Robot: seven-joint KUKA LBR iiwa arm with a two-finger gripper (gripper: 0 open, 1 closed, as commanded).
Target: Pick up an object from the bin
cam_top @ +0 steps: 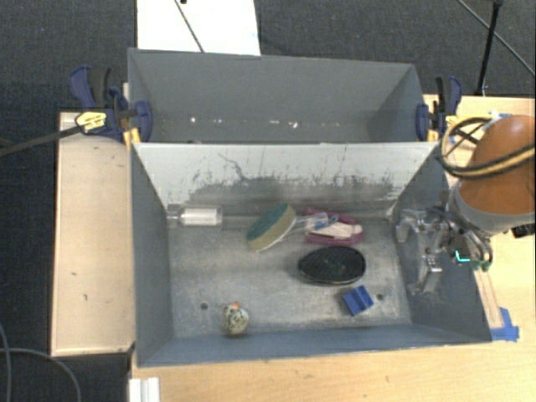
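Note:
My gripper [425, 266] hangs over the bin's right sloping wall, with nothing visibly held. Nearest to it, down and to the left, a small blue block [358, 301] lies on the bin floor near the front. A flat black oval thing [332, 266] rests left of the gripper, about mid-floor. Behind that oval lies a pink, white and purple packet [333, 227]. The gripper touches none of them.
A green and yellow sponge [272, 227] leans beside the packet. By the back left wall lies a small clear bottle [197, 216]. A speckled little ball [236, 317] sits at the front left. The arm comes in over the right rim.

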